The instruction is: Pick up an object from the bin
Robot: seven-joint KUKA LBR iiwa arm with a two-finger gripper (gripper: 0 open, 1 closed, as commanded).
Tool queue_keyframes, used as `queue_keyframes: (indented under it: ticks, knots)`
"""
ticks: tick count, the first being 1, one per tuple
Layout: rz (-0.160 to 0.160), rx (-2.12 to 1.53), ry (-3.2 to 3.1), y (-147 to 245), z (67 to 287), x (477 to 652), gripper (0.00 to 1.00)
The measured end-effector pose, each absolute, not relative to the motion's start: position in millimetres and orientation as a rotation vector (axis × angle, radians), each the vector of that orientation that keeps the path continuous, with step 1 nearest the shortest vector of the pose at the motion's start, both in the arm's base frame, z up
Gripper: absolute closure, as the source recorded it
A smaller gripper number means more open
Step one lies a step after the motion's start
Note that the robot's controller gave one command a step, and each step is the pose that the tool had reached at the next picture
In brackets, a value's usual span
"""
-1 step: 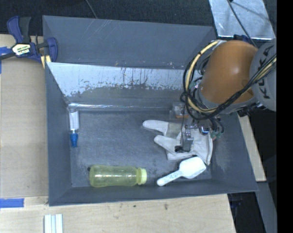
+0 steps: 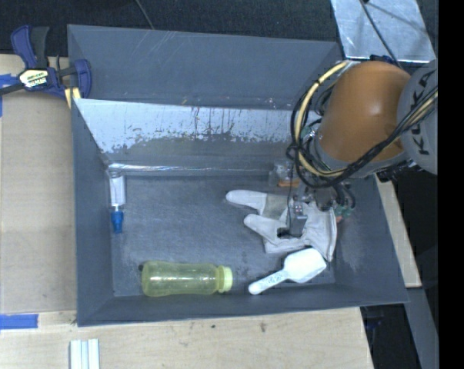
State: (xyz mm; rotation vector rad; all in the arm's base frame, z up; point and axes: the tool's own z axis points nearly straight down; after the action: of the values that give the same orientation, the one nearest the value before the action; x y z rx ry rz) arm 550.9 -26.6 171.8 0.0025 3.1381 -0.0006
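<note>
Grey metal bin (image 2: 89, 229), sloped walls, floor mostly bare; arm reaching in from the right under its orange wrist cover (image 2: 366, 114). Four loose things lay in it.

Hand (image 2: 295, 223) was low over a crumpled white glove-like cloth (image 2: 251, 201), right of the floor's centre, and appeared to touch it. From where I stood I could not tell whether the hand was open or closed; wrist and cables hid too much.

White plastic scoop (image 2: 293, 267) lay just in front of the cloth, its bowl touching or overlapping the cloth's edge, I could not say which. Yellow-green translucent plastic bottle (image 2: 184, 277) lay on its side along the front wall, well apart from the hand. Clear tube with blue tip (image 2: 117, 202) sat against the left wall.

Judgement: the step in hand looked like the grasp on the cloth. Done well, it would mean closing on a raised fold rather than flat fabric, keeping off the scoop, and lifting straight up. The lift should be watched in case the cloth drags the scoop along.
</note>
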Motion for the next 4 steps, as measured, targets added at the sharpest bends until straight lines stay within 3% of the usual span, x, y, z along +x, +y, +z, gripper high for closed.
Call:
queue_keyframes:
  ticks: [1,2,4]
  knots:
    - [-0.001,-0.007,3.131,-26.0,122.1,570.3,0.0]
    - [0.0,-0.075,3.141,-27.0,80.1,577.6,0.0]
    - [0.001,-0.02,3.137,-31.4,72.0,569.1,0.0]
